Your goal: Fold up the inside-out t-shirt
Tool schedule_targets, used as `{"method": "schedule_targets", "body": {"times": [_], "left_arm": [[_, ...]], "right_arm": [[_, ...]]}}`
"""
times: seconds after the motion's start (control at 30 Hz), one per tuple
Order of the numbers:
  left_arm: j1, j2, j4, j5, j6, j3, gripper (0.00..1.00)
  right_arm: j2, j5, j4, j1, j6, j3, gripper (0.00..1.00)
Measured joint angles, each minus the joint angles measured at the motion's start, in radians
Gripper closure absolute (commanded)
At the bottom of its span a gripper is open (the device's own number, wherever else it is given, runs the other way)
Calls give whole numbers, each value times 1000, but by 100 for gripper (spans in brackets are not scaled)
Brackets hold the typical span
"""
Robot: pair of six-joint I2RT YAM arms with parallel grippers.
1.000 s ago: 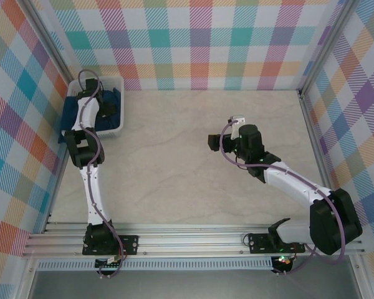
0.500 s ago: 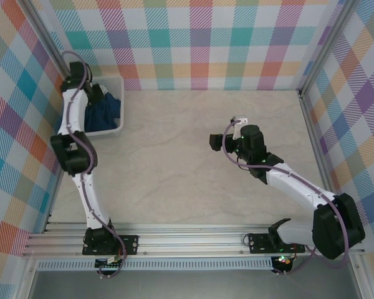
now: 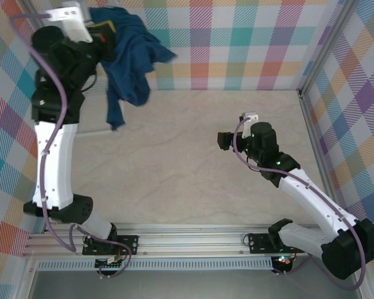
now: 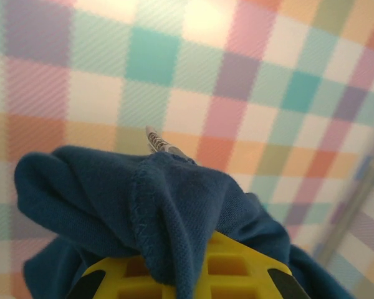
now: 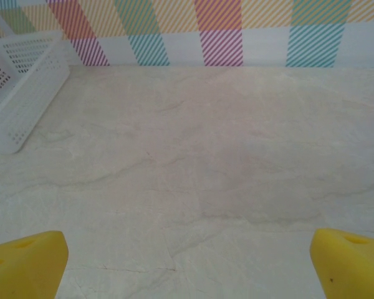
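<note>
Now the t-shirt hangs from the left gripper

Nearest, the right gripper (image 3: 223, 141) hovers over the pale table (image 3: 174, 168), its yellow fingers (image 5: 25, 265) spread wide with nothing between them. Farther left stands a white basket (image 5: 19, 99). By the far wall, the left gripper (image 3: 105, 32) is clenched on the inside-out t-shirt (image 3: 131, 62), which dangles in the air.

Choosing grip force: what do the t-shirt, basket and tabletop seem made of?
The t-shirt: soft matte knit cloth, fine ribbing, stitched hem, drapes. The basket: white perforated plastic, probably. The tabletop: smooth pale marble-look surface, faint veins; perhaps laminate.
</note>
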State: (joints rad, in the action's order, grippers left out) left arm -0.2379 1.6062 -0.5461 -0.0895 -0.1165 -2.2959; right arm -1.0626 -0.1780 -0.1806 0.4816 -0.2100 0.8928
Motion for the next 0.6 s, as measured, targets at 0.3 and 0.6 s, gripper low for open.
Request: {"method": "schedule_targets", "body": {"times": [0.3,0.6], "left_arm": [[-256,214,127,-68,-97,575,33],[-264,-5,156,-13,-187,1132,12]], "right_arm": [[40,-56,-196,-153,0,64,3],[-222,167,-209,26,-60,46,8]]}}
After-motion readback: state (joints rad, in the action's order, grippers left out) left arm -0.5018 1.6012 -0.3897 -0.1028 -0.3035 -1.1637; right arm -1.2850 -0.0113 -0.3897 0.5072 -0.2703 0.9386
